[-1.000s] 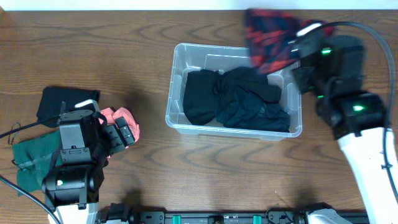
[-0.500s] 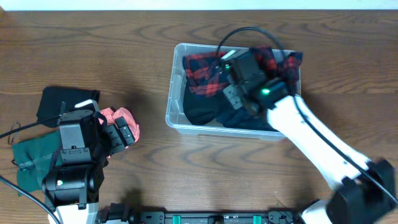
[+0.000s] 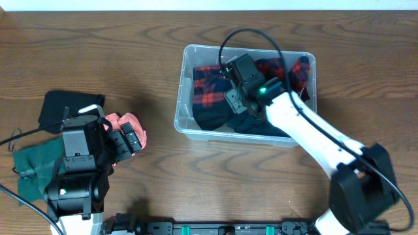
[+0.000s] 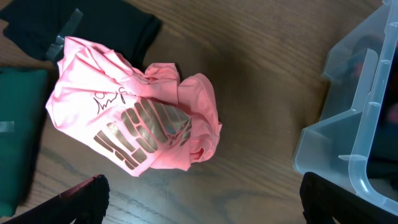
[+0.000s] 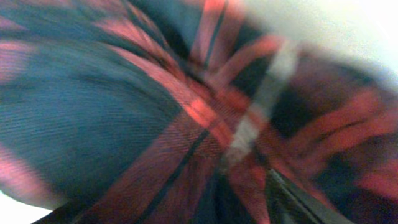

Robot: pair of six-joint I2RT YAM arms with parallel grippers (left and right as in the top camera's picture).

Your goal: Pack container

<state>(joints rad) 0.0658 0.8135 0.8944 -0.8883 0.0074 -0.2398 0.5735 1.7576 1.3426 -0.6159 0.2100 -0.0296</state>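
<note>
left gripper (image 4: 202, 205) is spread wide above the table, fingers cut off at the frame's lower edge, near a crumpled pink shirt (image 4: 134, 115). the arm hides part of a green cloth (image 3: 29, 166) and a black cloth (image 3: 62, 108). the container (image 3: 245, 138) sits right of centre, holding black clothes (image 3: 209, 116) and plaid cloth (image 3: 208, 77). right gripper (image 3: 236, 91) is down inside it, fingers hidden. its wrist view shows only blurred plaid, so i cannot tell its grip.
</note>
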